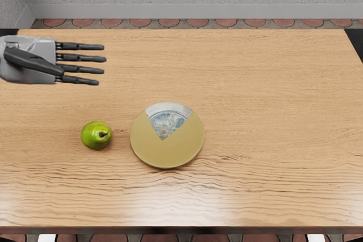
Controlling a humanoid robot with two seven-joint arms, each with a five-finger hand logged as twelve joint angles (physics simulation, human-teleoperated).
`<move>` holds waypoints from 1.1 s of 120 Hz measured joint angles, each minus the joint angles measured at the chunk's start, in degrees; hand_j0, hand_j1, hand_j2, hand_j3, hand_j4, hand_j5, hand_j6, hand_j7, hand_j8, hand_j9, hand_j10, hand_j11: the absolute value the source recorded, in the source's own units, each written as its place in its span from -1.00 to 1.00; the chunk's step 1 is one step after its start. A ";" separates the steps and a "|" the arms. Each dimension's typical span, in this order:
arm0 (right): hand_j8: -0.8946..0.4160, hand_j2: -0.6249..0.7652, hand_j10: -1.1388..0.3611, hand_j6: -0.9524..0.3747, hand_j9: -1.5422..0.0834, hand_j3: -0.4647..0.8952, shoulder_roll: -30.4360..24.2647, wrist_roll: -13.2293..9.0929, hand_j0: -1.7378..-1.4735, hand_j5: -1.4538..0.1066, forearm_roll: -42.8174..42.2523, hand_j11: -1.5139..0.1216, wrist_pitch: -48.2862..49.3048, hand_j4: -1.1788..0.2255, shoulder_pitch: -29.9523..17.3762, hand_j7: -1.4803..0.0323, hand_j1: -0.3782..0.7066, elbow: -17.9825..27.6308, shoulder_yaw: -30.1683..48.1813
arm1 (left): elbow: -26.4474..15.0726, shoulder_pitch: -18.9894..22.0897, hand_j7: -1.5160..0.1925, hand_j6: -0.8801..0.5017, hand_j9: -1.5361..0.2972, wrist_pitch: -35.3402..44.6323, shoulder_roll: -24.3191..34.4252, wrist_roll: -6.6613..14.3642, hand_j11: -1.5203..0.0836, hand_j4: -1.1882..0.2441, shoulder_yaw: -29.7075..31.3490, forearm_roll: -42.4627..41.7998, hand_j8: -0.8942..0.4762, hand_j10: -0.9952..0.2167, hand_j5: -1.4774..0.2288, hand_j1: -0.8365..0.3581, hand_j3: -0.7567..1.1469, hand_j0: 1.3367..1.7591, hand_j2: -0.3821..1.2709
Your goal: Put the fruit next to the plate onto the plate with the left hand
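Note:
A green pear [96,135] lies on the wooden table just left of a round tan plate [170,143], a small gap between them. The plate has a pale blue wedge at its far edge and nothing on it. My left hand [79,62] hovers at the far left of the table, well behind and left of the pear. Its dark fingers [85,58] are stretched out straight toward the right, and it holds nothing. The right arm does not show.
The wooden table [255,83] fills most of the view, with its front edge near the bottom. Behind it are a tiled floor strip [198,22] and a speckled grey wall.

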 joint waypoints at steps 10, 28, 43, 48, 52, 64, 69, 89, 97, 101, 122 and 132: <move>0.32 -0.11 0.48 0.39 0.85 -0.32 0.00 -0.02 -0.40 0.81 -0.03 0.80 0.00 0.64 0.00 0.91 -0.88 0.07 -0.01 | -0.27 -0.06 0.40 -0.07 0.33 0.00 -0.08 0.00 0.50 0.33 0.00 0.01 -0.04 0.25 0.36 0.49 -0.20 0.52 -0.48; 0.32 -0.11 0.48 0.39 0.85 -0.32 0.00 0.01 -0.40 0.81 -0.06 0.80 0.00 0.64 0.00 0.91 -0.88 0.11 -0.02 | -0.43 -1.75 0.40 -0.07 0.33 0.00 -0.53 0.00 0.50 0.33 -0.05 1.00 -0.04 0.25 0.36 0.49 -0.20 0.52 -0.48; 0.32 -0.11 0.48 0.39 0.85 -0.32 0.00 -0.02 -0.40 0.81 -0.07 0.80 0.00 0.64 0.01 0.91 -0.88 0.09 -0.02 | -0.47 -2.75 0.40 -0.07 0.33 0.00 -2.39 0.00 0.50 0.33 -1.69 9.39 -0.04 0.25 0.36 0.49 -0.20 0.52 -0.48; 0.32 -0.11 0.48 0.39 0.85 -0.32 0.00 -0.04 -0.40 0.81 -0.07 0.80 0.00 0.64 0.00 0.91 -0.88 0.08 -0.02 | -0.47 -3.32 0.40 -0.07 0.33 0.00 -4.32 0.00 0.50 0.32 -2.15 12.16 -0.04 0.25 0.36 0.49 -0.20 0.52 -0.48; 0.32 -0.11 0.48 0.39 0.85 -0.32 0.00 -0.04 -0.40 0.81 -0.08 0.80 0.00 0.64 0.00 0.91 -0.88 0.08 -0.02 | -0.48 -3.98 0.40 -0.07 0.33 0.00 -5.40 0.00 0.50 0.32 -2.40 14.34 -0.04 0.24 0.36 0.49 -0.20 0.52 -0.48; 0.32 -0.11 0.48 0.39 0.85 -0.32 0.00 -0.06 -0.40 0.81 -0.07 0.80 0.00 0.64 0.00 0.91 -0.88 0.11 -0.02 | -0.57 -6.79 0.40 -0.08 0.33 0.01 -10.21 0.00 0.50 0.32 -2.78 20.17 -0.05 0.24 0.36 0.49 -0.20 0.52 -0.48; 0.32 -0.11 0.48 0.39 0.85 -0.32 0.00 -0.06 -0.40 0.81 -0.07 0.80 0.00 0.64 0.00 0.91 -0.88 0.12 -0.02 | -0.77 -7.83 0.40 -0.08 0.33 0.02 -12.55 0.00 0.50 0.32 -2.85 23.38 -0.05 0.24 0.36 0.49 -0.20 0.52 -0.48; 0.32 -0.11 0.48 0.39 0.85 -0.32 0.00 -0.01 -0.40 0.81 -0.08 0.80 0.00 0.64 0.00 0.91 -0.88 -0.01 -0.02 | -5.38 -10.74 0.40 -0.08 0.32 1.71 -16.69 0.00 0.49 0.32 -2.52 38.99 -0.05 0.24 0.35 0.49 -0.20 0.52 -0.48; 0.32 -0.11 0.48 0.39 0.85 -0.32 0.00 0.00 -0.40 0.81 -0.09 0.80 0.00 0.64 0.00 0.91 -0.88 -0.05 -0.02 | -7.16 -10.74 0.40 -0.09 0.32 4.10 -16.70 0.00 0.49 0.31 -2.16 43.60 -0.06 0.23 0.35 0.48 -0.20 0.52 -0.48; 0.32 -0.11 0.48 0.39 0.85 -0.32 0.00 0.01 -0.40 0.81 -0.09 0.80 0.00 0.64 0.00 0.91 -0.88 -0.07 -0.02 | -8.32 -10.77 0.39 -0.09 0.32 5.77 -16.70 0.00 0.49 0.31 -1.83 46.17 -0.06 0.23 0.35 0.48 -0.20 0.52 -0.48; 0.32 -0.11 0.48 0.39 0.85 -0.32 0.00 0.02 -0.40 0.81 -0.08 0.80 0.00 0.64 0.00 0.91 -0.88 -0.09 -0.02 | -14.94 -10.74 0.38 -0.10 0.31 14.81 -16.61 0.00 0.48 0.30 0.13 58.65 -0.07 0.22 0.34 0.47 -0.20 0.52 -0.48; 0.32 -0.11 0.48 0.39 0.85 -0.32 0.00 0.05 -0.40 0.81 -0.09 0.80 0.00 0.64 0.00 0.91 -0.88 -0.13 -0.02 | -17.15 -10.74 0.38 -0.11 0.31 17.54 -16.55 0.00 0.47 0.29 0.82 61.97 -0.08 0.21 0.33 0.46 -0.20 0.52 -0.47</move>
